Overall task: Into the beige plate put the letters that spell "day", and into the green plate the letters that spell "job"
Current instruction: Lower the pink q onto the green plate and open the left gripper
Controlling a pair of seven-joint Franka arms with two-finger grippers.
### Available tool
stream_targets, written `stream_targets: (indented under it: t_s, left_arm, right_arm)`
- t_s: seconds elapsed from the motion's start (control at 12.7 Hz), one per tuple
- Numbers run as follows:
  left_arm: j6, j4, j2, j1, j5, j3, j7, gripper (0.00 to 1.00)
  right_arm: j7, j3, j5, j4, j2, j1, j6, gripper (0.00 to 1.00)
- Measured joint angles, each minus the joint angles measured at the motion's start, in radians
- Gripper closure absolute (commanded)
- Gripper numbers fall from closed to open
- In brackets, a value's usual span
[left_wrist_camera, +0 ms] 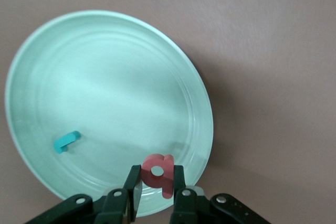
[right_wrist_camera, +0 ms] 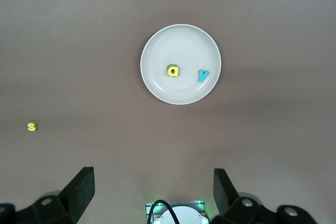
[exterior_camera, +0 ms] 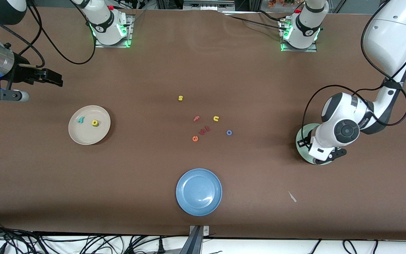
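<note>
My left gripper [left_wrist_camera: 157, 176] is shut on the salmon-red "b" [left_wrist_camera: 159, 171], held over the green plate [left_wrist_camera: 105, 93] near its rim. A teal "j" [left_wrist_camera: 67, 141] lies in that plate. In the front view the left arm covers most of the green plate [exterior_camera: 299, 141], with the left gripper [exterior_camera: 330, 157] above it. The blue "o" [exterior_camera: 229, 132] lies on the table. The beige plate [exterior_camera: 83, 139] holds a teal "y" [exterior_camera: 80, 120] and a yellow "a" [exterior_camera: 95, 122] with a green edge. My right gripper [exterior_camera: 53, 77] waits open and empty at the right arm's end.
A blue plate [exterior_camera: 198, 191] sits near the front edge. Loose letters lie mid-table: yellow "s" [exterior_camera: 180, 98], pink "f" [exterior_camera: 196, 118], yellow "u" [exterior_camera: 216, 118], orange "e" [exterior_camera: 195, 138] and dark red ones [exterior_camera: 204, 130]. A paper scrap [exterior_camera: 292, 197] lies toward the left arm's end.
</note>
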Motion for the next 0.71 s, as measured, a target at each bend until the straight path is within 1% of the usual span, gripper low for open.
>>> stream_targets:
  t_s: [0.24, 0.39, 0.47, 0.55, 0.63, 0.71]
  left_arm:
    - [0.009, 0.003, 0.026, 0.033, 0.0, 0.009, 0.098, 1.0]
    - [0.028, 0.014, 0.038, 0.047, 0.0, 0.028, 0.122, 1.0]
    - [0.043, 0.02, 0.048, 0.05, 0.0, 0.036, 0.125, 0.95]
    - [0.057, 0.024, 0.057, 0.051, 0.0, 0.041, 0.126, 0.88]
    - [0.065, 0.027, 0.064, 0.051, 0.0, 0.044, 0.126, 0.83]
    - [0.067, 0.03, 0.07, 0.051, 0.0, 0.047, 0.126, 0.58]
  right_arm:
    - [-0.001, -0.019, 0.0, 0.015, 0.0, 0.006, 0.0, 0.0]
    - [-0.001, -0.03, 0.004, 0.015, 0.0, 0.008, 0.004, 0.0]
    - [-0.001, -0.033, 0.004, 0.015, 0.0, 0.008, 0.004, 0.0]
    - [-0.001, -0.034, 0.004, 0.015, 0.001, 0.009, 0.004, 0.0]
    - [0.0, -0.034, 0.004, 0.015, 0.002, 0.01, 0.003, 0.0]
    - [0.002, -0.034, 0.004, 0.015, 0.004, 0.011, 0.004, 0.0]
